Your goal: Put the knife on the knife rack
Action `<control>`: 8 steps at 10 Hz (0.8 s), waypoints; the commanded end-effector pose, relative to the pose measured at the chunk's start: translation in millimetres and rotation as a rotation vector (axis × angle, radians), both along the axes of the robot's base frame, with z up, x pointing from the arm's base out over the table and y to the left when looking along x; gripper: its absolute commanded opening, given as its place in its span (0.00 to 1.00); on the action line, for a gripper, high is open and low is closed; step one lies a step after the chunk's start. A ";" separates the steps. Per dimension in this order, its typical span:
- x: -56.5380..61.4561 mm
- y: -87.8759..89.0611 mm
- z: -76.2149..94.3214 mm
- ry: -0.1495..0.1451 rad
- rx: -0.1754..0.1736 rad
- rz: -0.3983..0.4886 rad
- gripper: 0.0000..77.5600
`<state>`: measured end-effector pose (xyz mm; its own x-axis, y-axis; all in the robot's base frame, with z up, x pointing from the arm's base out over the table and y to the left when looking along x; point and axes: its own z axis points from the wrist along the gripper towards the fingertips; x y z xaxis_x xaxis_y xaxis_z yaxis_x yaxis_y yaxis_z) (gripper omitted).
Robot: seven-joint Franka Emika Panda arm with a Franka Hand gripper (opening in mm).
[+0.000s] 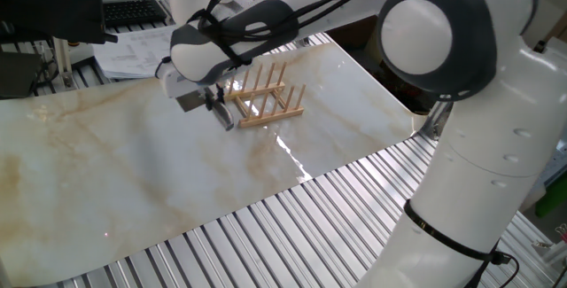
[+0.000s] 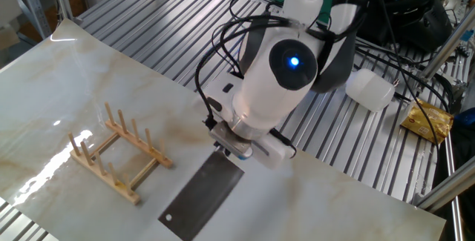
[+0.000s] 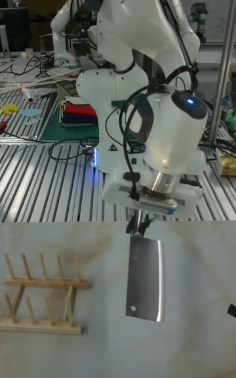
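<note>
The knife hangs blade down above the marble tabletop, its broad dark grey blade showing a small hole near the lower corner. My gripper is shut on its handle, which the fingers mostly hide. In one fixed view the knife appears edge-on, just left of the knife rack. The light-wood knife rack stands upright on the table with nothing in its pegs, left of the blade and apart from it. It sits at the lower left in the tall view.
The marble slab lies on a slatted metal bench. A white cylinder and a yellow packet lie off the slab beyond the arm. Papers and a keyboard sit at the far edge.
</note>
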<state>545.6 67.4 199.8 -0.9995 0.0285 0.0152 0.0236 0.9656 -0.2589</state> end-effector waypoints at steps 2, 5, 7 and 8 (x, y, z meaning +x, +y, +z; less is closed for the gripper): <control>7.3 -25.6 14.5 -0.009 -0.088 0.007 0.01; 9.4 -33.3 17.4 -0.008 -0.162 0.005 0.01; 5.8 -40.5 20.3 -0.008 -0.168 0.003 0.01; 5.1 -42.3 21.0 -0.009 -0.172 0.001 0.01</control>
